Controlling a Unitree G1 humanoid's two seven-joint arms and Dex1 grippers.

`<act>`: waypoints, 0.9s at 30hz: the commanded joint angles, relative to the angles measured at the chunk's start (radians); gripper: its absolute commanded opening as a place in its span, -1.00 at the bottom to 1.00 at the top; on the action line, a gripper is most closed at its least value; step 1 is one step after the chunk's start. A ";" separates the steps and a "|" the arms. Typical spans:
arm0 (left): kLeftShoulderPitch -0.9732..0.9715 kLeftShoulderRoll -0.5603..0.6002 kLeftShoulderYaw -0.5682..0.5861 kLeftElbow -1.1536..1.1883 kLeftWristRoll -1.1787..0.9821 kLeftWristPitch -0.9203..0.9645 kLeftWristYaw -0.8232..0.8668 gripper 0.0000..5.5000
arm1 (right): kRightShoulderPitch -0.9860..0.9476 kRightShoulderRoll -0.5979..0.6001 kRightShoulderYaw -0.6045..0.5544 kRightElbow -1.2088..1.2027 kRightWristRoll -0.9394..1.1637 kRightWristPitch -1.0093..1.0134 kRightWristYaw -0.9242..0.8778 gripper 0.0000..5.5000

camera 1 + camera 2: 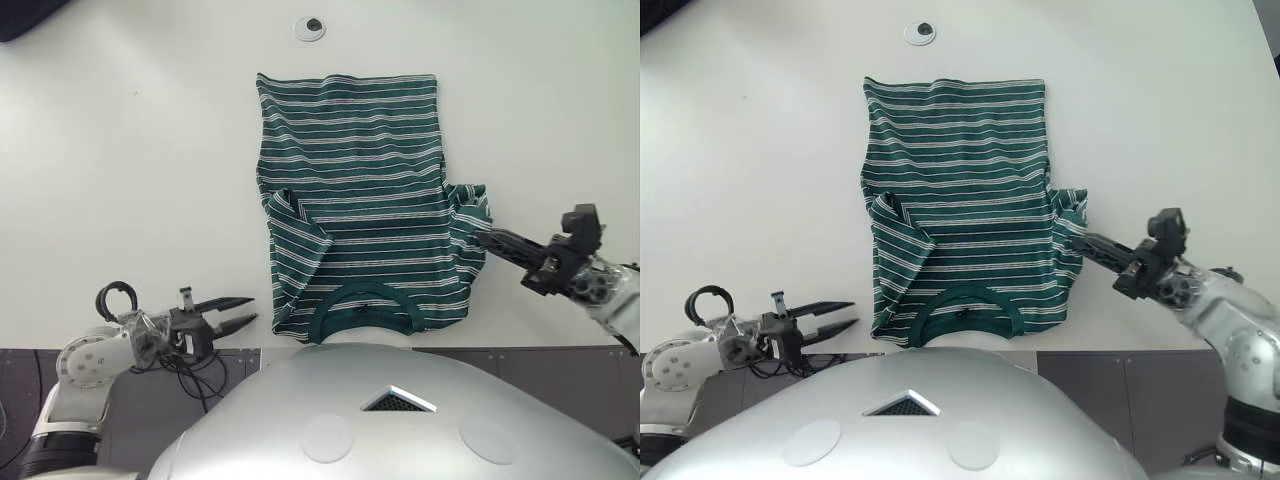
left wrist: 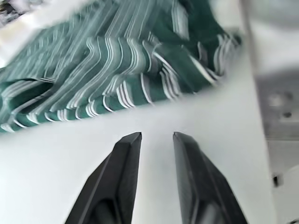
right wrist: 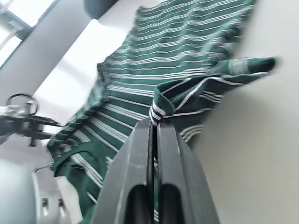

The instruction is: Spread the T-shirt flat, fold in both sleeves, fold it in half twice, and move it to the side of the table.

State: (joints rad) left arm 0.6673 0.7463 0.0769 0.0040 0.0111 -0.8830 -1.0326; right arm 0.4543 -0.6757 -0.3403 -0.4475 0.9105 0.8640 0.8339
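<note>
The green T-shirt (image 1: 360, 210) with white stripes lies on the white table (image 1: 130, 180), its collar (image 1: 362, 310) towards me. Its left sleeve (image 1: 295, 232) is folded in over the body. My right gripper (image 1: 482, 236) is shut on the edge of the right sleeve (image 1: 468, 208), which bunches up at the shirt's right side; the right wrist view shows the fingers closed on the striped cuff (image 3: 156, 112). Near the table's front edge my left gripper (image 1: 250, 309) stands open, just left of the shirt's near corner and apart from the cloth (image 2: 117, 70).
A small round disc (image 1: 310, 27) sits on the table beyond the shirt's hem. A dark object (image 1: 25, 15) lies at the far left corner. Bare table stretches to the left and right of the shirt.
</note>
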 commanded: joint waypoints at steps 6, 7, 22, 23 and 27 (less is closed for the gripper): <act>-0.117 -0.015 -0.010 0.039 0.372 -0.298 0.235 -0.56 | -0.099 0.020 0.200 -0.052 -0.054 0.022 -0.083 -0.99; -0.123 -0.015 -0.012 0.019 0.383 -0.309 0.258 -0.56 | -0.115 0.027 0.220 -0.042 -0.065 0.022 -0.097 -0.99; -0.173 0.043 -0.109 -0.168 0.489 -0.257 0.371 -0.56 | -0.050 -0.102 0.048 -0.071 -0.009 -0.009 0.050 -0.47; -0.176 0.048 -0.107 -0.151 0.518 -0.265 0.383 -0.56 | -0.033 -0.119 0.022 -0.068 -0.021 -0.028 0.079 -0.47; -0.182 0.062 -0.099 -0.081 0.611 -0.284 0.448 -0.56 | 0.022 -0.155 -0.070 -0.061 -0.048 -0.095 0.160 -0.47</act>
State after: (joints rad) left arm 0.4914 0.7875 -0.0312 -0.1023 0.5736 -1.1645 -0.6069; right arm 0.4585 -0.8037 -0.3734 -0.5088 0.8816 0.7990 0.9680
